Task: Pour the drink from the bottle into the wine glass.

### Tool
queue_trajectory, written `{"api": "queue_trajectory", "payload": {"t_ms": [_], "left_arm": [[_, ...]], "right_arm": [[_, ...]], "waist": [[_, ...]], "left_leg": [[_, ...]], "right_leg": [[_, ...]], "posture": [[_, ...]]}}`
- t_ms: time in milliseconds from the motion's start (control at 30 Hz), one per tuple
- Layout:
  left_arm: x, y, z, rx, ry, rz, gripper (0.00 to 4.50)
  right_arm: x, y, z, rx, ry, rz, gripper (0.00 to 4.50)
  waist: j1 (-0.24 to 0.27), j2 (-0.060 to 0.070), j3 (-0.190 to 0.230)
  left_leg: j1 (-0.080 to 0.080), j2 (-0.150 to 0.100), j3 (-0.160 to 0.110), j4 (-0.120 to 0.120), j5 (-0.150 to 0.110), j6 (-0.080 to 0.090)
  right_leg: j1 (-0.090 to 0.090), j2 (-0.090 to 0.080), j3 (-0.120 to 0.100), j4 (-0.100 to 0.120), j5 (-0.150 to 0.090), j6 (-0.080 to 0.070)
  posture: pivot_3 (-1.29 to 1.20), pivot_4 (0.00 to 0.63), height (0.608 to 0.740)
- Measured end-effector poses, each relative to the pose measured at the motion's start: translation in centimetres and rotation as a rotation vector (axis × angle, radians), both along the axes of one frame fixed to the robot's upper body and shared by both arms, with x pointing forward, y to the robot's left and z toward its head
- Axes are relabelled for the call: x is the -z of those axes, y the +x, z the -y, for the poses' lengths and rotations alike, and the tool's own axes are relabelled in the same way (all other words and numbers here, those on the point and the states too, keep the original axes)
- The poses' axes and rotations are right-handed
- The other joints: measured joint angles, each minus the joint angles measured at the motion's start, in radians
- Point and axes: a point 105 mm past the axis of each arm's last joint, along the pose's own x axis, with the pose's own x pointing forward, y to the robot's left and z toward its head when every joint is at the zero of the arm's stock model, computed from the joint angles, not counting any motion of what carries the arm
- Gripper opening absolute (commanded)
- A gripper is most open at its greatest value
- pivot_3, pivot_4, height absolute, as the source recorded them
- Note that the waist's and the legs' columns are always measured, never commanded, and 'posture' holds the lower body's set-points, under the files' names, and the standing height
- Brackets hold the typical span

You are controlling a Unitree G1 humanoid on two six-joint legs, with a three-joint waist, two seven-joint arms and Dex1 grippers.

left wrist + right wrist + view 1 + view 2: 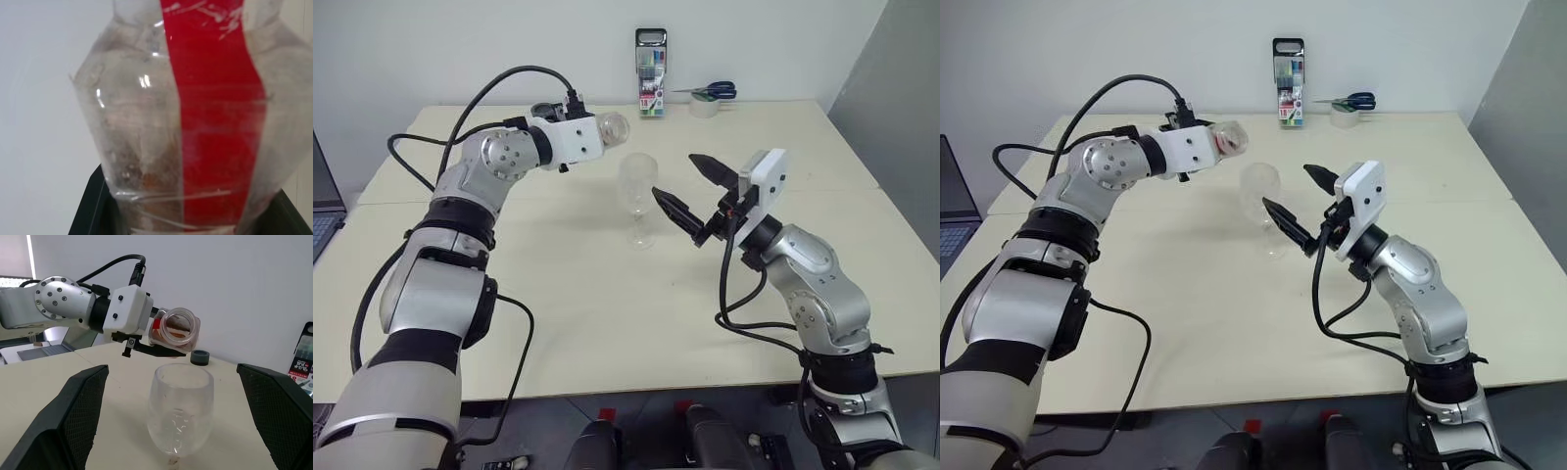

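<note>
Right gripper gapes empty, frame centre; left gripper clamps tilted bottle short of glass: spill risk.

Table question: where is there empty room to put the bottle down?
The near table in front of the wine glass is bare, and so is the far right part beyond the right gripper. The back edge is crowded: pen case, tape roll, scissors.
</note>
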Motion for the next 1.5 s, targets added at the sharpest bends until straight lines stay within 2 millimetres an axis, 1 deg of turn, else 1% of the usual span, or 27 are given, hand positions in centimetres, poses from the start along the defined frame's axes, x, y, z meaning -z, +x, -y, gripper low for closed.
{"api": "queue_trajectory", "payload": {"t_ms": [200, 433, 533, 667, 767, 967, 1200, 1367, 1500], "left_arm": [[-0.2, 0.1, 0.2, 0.000, 0.058, 0.043, 1.73], [-1.4, 0.2, 0.5, 0.003, 0.109, 0.108, 1.73], [-1.5, 0.3, 0.6, 0.002, 0.136, 0.122, 1.73], [-1.0, 0.5, 0.4, -0.012, 0.154, 0.119, 1.73], [-0.8, 0.4, 0.6, -0.002, 0.175, 0.131, 1.73], [-1.5, 0.4, 1.0, 0.010, 0.209, 0.174, 1.73], [-1.4, 0.4, 1.3, 0.022, 0.240, 0.199, 1.73], [-2.0, 0.3, 1.2, 0.023, 0.260, 0.227, 1.73], [-2.1, 0.2, 1.2, 0.030, 0.279, 0.232, 1.73]], "right_arm": [[0.2, 0.0, 0.0, 0.005, 0.000, -0.004, 4.50], [0.3, 0.1, 0.0, 0.015, -0.005, -0.003, 4.50], [0.3, 0.1, -0.1, 0.014, -0.004, -0.003, 4.50], [0.3, 0.1, -0.1, 0.014, -0.004, -0.004, 4.50], [0.3, 0.1, -0.1, 0.015, -0.004, -0.004, 4.50], [0.4, 0.1, 0.0, 0.016, -0.004, -0.005, 4.50], [0.4, 0.1, 0.0, 0.017, -0.005, -0.006, 4.50], [0.4, 0.1, 0.0, 0.017, -0.005, -0.007, 4.50], [0.4, 0.1, 0.0, 0.017, -0.005, -0.007, 4.50]], "waist": [[0.000, 0.000, 0.000], [0.000, 0.000, 0.000], [0.000, 0.000, 0.000], [0.000, 0.000, 0.000], [0.000, 0.000, 0.000], [0.000, 0.000, 0.000], [0.000, 0.000, 0.000], [0.000, 0.000, 0.000], [0.000, 0.000, 0.000]], "left_leg": [[0.000, 0.000, 0.001, 0.000, 0.000, 0.000], [0.000, 0.000, 0.001, 0.000, 0.000, 0.000], [0.000, -0.001, 0.001, 0.000, 0.000, 0.000], [0.000, -0.001, 0.001, 0.000, 0.000, 0.000], [0.000, -0.001, 0.001, 0.000, 0.000, 0.000], [0.000, -0.002, 0.002, 0.000, 0.000, 0.000], [0.000, -0.002, 0.002, 0.000, 0.000, 0.000], [0.000, -0.007, 0.001, 0.000, 0.000, 0.000], [0.000, -0.008, 0.001, 0.000, 0.000, -0.001]], "right_leg": [[0.000, 0.000, 0.000, 0.000, 0.000, 0.000], [-0.001, 0.000, 0.001, 0.001, 0.000, 0.000], [-0.001, 0.000, 0.001, 0.001, 0.000, 0.000], [-0.001, 0.000, 0.001, 0.001, 0.000, 0.000], [-0.001, 0.000, 0.001, 0.001, 0.000, 0.000], [-0.001, 0.000, 0.001, 0.001, 0.000, 0.000], [-0.002, 0.000, 0.001, 0.002, 0.000, 0.000], [-0.002, 0.000, 0.002, 0.002, 0.000, 0.000], [-0.002, -0.001, 0.002, 0.002, 0.000, 0.000]], "posture": [[0.00, 0.150, 0.740], [0.00, 0.150, 0.740], [0.00, 0.150, 0.740], [0.00, 0.150, 0.740], [0.00, 0.150, 0.740], [0.00, 0.150, 0.740], [0.00, 0.150, 0.740], [0.00, 0.150, 0.740], [0.00, 0.150, 0.740]]}}
